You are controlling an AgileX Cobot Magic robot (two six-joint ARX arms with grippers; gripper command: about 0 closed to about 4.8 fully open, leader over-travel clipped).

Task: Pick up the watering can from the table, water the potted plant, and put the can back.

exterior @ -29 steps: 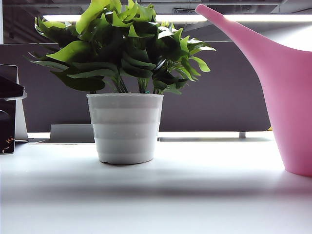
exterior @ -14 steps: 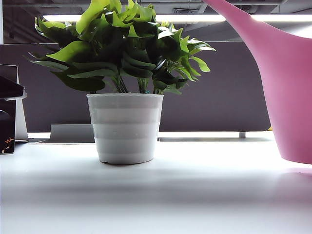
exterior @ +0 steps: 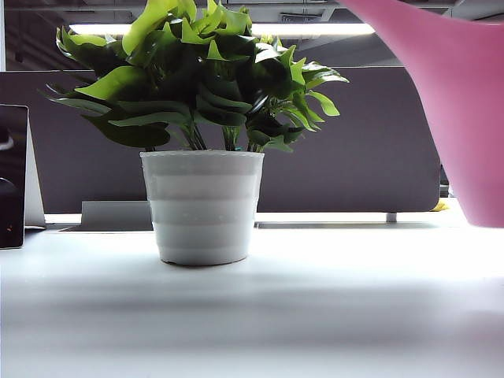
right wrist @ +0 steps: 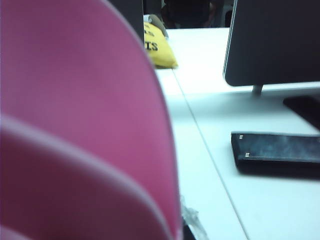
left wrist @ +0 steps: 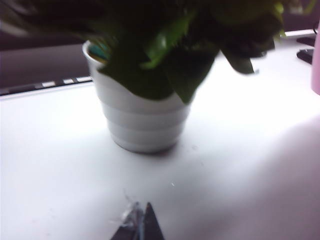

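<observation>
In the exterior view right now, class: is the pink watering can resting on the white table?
No: the watering can hangs clear of the table, with a visible gap under its base, right of the potted plant.

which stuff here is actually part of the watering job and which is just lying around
Part of the job:
- pink watering can, lifted off the table
- potted plant
- right gripper, hidden behind the can
- left gripper, shut, near the pot

Just lying about:
- monitor
- black case
- yellow bag

Pink watering can — white-potted (ribbed) green potted plant.
</observation>
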